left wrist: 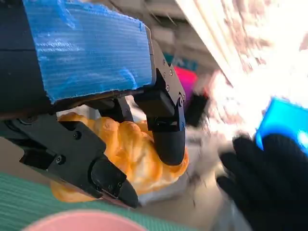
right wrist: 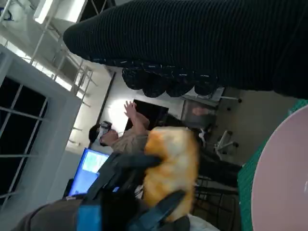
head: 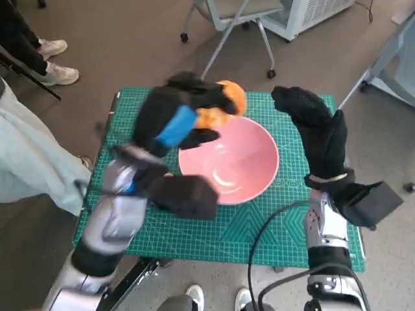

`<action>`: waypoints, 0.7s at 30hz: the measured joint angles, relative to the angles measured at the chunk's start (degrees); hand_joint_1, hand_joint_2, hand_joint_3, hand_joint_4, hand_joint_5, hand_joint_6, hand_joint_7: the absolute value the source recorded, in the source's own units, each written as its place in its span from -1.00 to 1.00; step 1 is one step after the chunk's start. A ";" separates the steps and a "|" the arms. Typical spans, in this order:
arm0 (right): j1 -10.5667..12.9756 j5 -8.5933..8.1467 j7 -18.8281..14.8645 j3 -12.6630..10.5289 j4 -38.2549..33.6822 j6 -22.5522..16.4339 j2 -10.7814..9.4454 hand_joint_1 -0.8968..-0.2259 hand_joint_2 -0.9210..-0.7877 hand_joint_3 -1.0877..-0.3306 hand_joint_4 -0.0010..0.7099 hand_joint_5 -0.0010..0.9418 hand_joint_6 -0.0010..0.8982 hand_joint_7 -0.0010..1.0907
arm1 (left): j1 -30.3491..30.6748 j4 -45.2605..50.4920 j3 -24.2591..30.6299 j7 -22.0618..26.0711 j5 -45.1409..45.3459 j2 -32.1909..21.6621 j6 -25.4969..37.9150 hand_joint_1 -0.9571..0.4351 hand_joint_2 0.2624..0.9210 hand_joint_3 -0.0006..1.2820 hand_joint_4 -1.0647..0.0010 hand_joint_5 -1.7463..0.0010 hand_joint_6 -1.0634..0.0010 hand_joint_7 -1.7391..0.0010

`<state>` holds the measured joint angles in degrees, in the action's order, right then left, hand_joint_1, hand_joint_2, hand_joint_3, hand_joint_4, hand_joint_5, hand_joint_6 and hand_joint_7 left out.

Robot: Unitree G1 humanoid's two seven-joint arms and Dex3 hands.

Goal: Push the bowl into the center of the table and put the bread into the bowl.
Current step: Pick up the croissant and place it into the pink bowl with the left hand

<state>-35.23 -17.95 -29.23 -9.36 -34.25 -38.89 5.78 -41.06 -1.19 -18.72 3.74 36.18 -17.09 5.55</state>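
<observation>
- Bread (head: 228,103), head view: the golden-orange loaf is up off the table, clamped in the left robot hand (head: 178,120) (the black one with blue tape). It sits at the far rim of the pink bowl (head: 237,162), roughly over that edge. The hand is motion-blurred, so the exact finger placement is fuzzy here.
- Same view: the bowl rests on the green cutting mat (head: 214,227) that covers the table, pretty much mid-mat. The right robot hand (head: 311,123), in the black glove, is raised just past the bowl's right side, fingers spread, nothing in it, not touching the bowl as far as I can see.
- Left wrist view: way clearer. Black fingers (left wrist: 166,132) wrap the bread (left wrist: 130,154) from both sides, so it's a proper grip. A sliver of pink bowl rim (left wrist: 72,222) and green mat show beneath it. The gloved right robot hand (left wrist: 267,178) is off to the side, apart from the bread.
- Right wrist view: the glove (right wrist: 202,43) fills the top edge. The bread (right wrist: 173,163) is held in the left robot hand (right wrist: 130,197), beside the bowl's edge (right wrist: 284,173). A person sits in the background.
</observation>
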 measured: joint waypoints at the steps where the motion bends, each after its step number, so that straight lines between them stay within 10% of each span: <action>1: 0.09 0.00 0.01 -0.10 0.12 0.00 0.04 -0.35 -1.00 -0.12 -0.47 -1.00 -0.82 -0.12 | -0.60 -1.56 -0.44 0.00 -0.02 0.24 -0.56 0.38 0.87 -0.97 -0.64 -0.23 -0.44 -0.04; 15: 0.77 0.02 0.23 -0.70 0.86 -0.02 0.34 -0.34 -1.00 -0.12 -0.47 -1.00 -0.79 -0.10 | -2.51 -15.26 -2.85 0.20 -0.37 3.59 -2.96 0.38 0.99 -0.85 -0.27 -0.38 -0.12 -0.34; 17: 0.87 0.04 0.31 -0.68 1.17 -0.02 0.33 -0.34 -1.00 -0.12 -0.48 -1.00 -0.78 -0.09 | -2.52 -16.55 -2.91 1.08 -0.76 3.87 -2.95 0.56 0.99 -0.78 -0.15 -0.46 0.05 -0.10; 21: 0.96 0.03 0.40 -0.68 1.93 -0.01 0.32 -0.34 -1.00 -0.12 -0.48 -1.00 -0.77 -0.09 | -2.53 -17.86 -3.13 5.12 -1.42 4.00 -1.48 0.21 0.84 -0.90 0.36 0.61 0.25 0.72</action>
<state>-34.27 -17.92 -28.84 -10.04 -32.32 -38.90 6.11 -43.59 -19.05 -21.85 8.86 34.77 -13.09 4.07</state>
